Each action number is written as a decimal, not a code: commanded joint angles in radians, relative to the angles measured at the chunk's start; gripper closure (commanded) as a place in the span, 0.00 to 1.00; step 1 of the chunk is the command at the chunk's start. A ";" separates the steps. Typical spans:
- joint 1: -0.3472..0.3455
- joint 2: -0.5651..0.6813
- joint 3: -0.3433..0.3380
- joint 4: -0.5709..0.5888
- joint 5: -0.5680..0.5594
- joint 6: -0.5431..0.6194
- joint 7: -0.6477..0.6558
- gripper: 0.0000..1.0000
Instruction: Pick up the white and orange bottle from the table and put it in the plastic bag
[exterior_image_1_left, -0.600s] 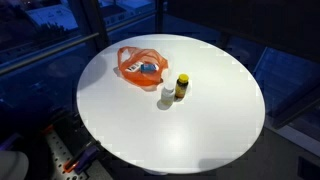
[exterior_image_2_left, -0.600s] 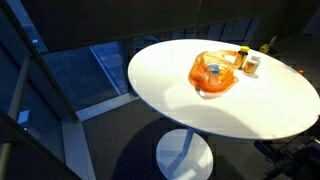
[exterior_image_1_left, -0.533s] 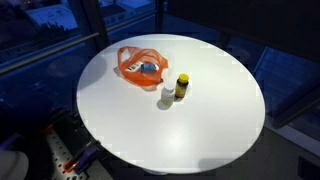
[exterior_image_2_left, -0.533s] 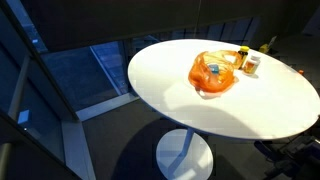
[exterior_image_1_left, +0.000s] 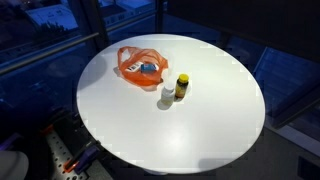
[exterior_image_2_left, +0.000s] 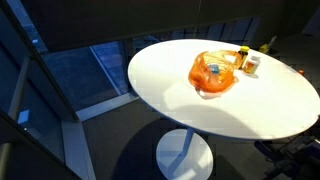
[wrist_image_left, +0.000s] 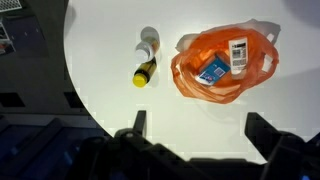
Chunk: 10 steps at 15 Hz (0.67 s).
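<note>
gripper (wrist_image_left: 196, 120) spread wide, empty, touching nothing | lower frame, over table (wrist_image_left: 100, 60) | white bottle (wrist_image_left: 150, 42) upper centre, beside orange bag (wrist_image_left: 222, 65)

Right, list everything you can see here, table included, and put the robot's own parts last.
table: one, white, round, on a pedestal.
bag: one, orange plastic, on the table, mouth open.
blue packet: one, inside the bag.
white labelled item: one, inside the bag, beside the blue packet.
white bottle: one, on the table, beside the bag.
dark bottle: one, yellow cap, next to the white bottle.
gripper: one, dark, bottom edge of the wrist view, jaws wide apart, holding nothing.
</note>
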 joint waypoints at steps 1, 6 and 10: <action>0.010 0.044 0.005 0.044 -0.034 -0.003 0.058 0.00; 0.003 0.157 0.014 0.131 -0.050 -0.033 0.147 0.00; 0.009 0.258 -0.009 0.190 -0.067 -0.036 0.195 0.00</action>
